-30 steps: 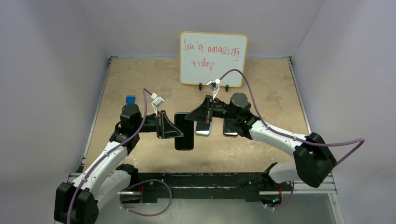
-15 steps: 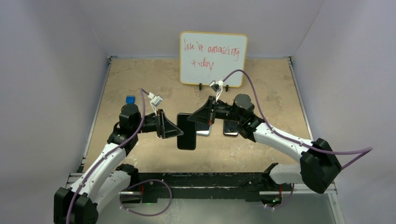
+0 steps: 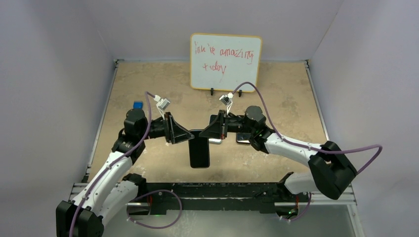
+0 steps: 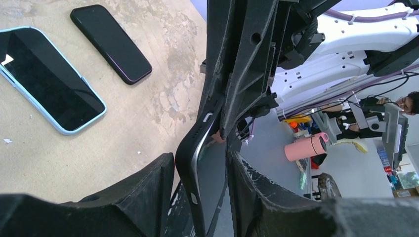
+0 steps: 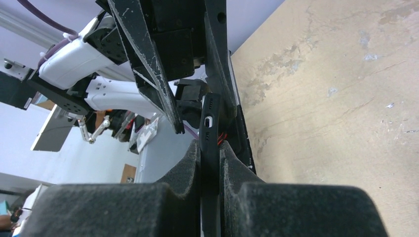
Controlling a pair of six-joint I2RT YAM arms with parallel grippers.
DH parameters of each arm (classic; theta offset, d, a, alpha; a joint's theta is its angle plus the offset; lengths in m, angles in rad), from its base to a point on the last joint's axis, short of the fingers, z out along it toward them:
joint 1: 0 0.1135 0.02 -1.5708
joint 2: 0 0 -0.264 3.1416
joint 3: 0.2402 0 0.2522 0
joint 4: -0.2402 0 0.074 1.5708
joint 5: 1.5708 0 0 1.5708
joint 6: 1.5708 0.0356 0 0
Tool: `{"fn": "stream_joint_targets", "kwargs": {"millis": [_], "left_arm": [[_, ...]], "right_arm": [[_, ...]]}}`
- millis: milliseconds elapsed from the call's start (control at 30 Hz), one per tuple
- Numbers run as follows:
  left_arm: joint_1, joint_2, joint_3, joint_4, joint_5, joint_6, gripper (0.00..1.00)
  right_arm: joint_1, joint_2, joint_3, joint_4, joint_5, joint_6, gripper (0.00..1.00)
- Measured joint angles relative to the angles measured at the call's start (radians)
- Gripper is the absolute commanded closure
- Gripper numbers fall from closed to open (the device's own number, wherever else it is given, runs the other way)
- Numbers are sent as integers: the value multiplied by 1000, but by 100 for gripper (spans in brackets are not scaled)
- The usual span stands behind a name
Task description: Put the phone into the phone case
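Phone (image 3: 199, 153): aloft over mid-surface (image 3: 148, 89), long axis toward the near edge.
Right fingers (image 5: 190, 163): pinching its far end.
Left fingers (image 4: 148, 182): slightly apart, astride it.
Phone case (image 4: 49, 79): black, aloft with the phone.

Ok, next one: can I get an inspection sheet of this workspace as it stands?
Surface: tan speckled tabletop, scuffed, a few white flecks.
Job's things: thicker black phone held off the table; black phone case aloft with it, face dark and glossy, possibly already filled.
Clutter: slim black phone and light blue-cased phone, both lying flat; small blue cube; handwritten whiteboard.
Grippers: right gripper clamped on the thicker phone; left gripper jaws loosely around it.
Cables: purple cables loop above both arms.
Surroundings: lilac walls; person beyond the table.
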Motion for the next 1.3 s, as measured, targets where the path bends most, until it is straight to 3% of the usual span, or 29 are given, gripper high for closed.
{"fn": "stream_joint_targets", "kwargs": {"millis": [200, 267, 333, 667, 700, 833, 900, 1067, 1300], "left_arm": [[0, 2, 0, 1, -1, 2, 66], [0, 6, 0, 2, -1, 2, 78], [0, 13, 0, 5, 2, 0, 98], [-2, 23, 41, -105, -41, 55, 100], [-3, 23, 45, -121, -45, 64, 98], [-3, 23, 58, -159, -50, 87, 66], [-4, 23, 61, -172, -61, 105, 58], [5, 23, 61, -205, -105, 126, 50], [5, 23, 47, -171, -89, 116, 48]], "right_arm": [[0, 15, -5, 51, -8, 28, 100], [0, 16, -5, 63, -13, 35, 100], [0, 16, -5, 70, -15, 40, 100], [-3, 17, -14, 34, 15, -3, 100], [-1, 17, -14, 28, 21, -6, 100], [3, 17, -14, 16, 32, -16, 100], [6, 16, -14, 15, 34, -9, 100], [2, 16, -14, 7, 62, 22, 100], [1, 5, -32, 76, 118, 94, 100]]}}
